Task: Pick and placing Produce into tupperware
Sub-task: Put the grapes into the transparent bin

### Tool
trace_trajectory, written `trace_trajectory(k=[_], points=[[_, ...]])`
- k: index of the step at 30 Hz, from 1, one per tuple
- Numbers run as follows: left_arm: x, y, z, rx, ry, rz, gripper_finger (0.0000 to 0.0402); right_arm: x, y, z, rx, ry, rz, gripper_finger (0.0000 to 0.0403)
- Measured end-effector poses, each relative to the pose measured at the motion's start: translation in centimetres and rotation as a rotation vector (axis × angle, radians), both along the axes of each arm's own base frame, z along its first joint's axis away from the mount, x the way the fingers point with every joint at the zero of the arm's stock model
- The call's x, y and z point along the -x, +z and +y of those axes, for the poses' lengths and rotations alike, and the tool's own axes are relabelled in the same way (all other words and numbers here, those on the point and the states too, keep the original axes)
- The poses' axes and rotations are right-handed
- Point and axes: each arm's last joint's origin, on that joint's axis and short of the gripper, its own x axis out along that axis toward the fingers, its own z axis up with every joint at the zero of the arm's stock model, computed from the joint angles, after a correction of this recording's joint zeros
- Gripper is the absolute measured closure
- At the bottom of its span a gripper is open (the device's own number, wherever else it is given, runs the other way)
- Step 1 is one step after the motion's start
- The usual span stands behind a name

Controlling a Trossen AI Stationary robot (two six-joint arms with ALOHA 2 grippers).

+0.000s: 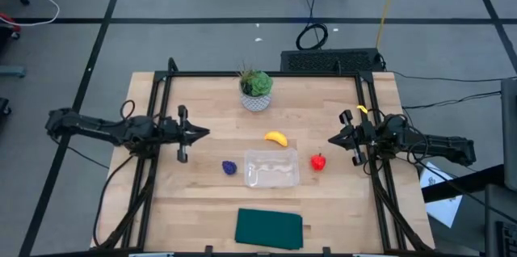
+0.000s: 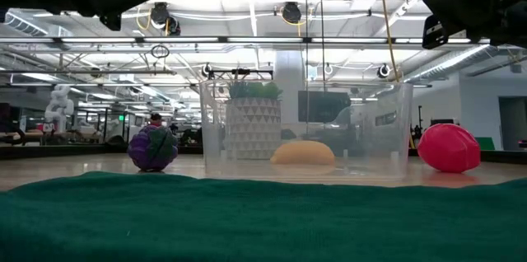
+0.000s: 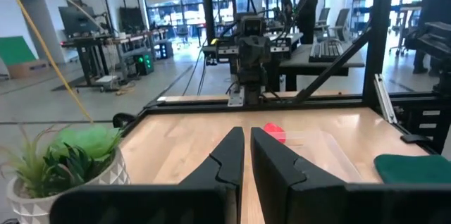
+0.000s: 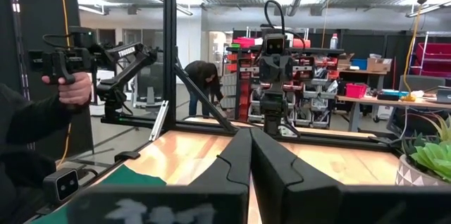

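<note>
The clear tupperware (image 1: 272, 168) stands on the table's middle, with nothing in it. The yellow banana (image 1: 276, 137) lies just beyond its far side, the dark purple piece (image 1: 230, 167) at its left, and the red fruit (image 1: 318, 161) at its right; all three rest on the wood. My left gripper (image 1: 206, 133) hovers level, left of the banana, shut with only a thin slit between its fingers (image 3: 232, 155) and nothing in it. My right gripper (image 1: 331, 140) hangs level at the right, above and beyond the red fruit, shut and holding nothing.
A potted plant in a white pot (image 1: 256, 89) stands at the far middle of the table. A dark green cloth (image 1: 269, 229) lies at the near edge. Black frame rails (image 1: 153, 144) run along both sides. In the right wrist view a person's hand (image 4: 67, 86) shows beyond the table.
</note>
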Motion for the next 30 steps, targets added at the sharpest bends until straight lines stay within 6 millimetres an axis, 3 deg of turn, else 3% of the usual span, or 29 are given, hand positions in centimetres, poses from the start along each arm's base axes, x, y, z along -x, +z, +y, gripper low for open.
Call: trace_trajectory(k=[16, 30], points=[[-1.2, 3.2, -0.2, -0.005, 0.001, -0.016, 0.0369, 0.0, 0.0, 0.0, -0.007, 0.001, 0.001, 0.0403], [-1.3, 3.5, 0.9, -0.018, 0.030, -0.013, 0.0369, 0.0, 0.1, 0.0, -0.006, 0.001, -0.007, 0.0403]])
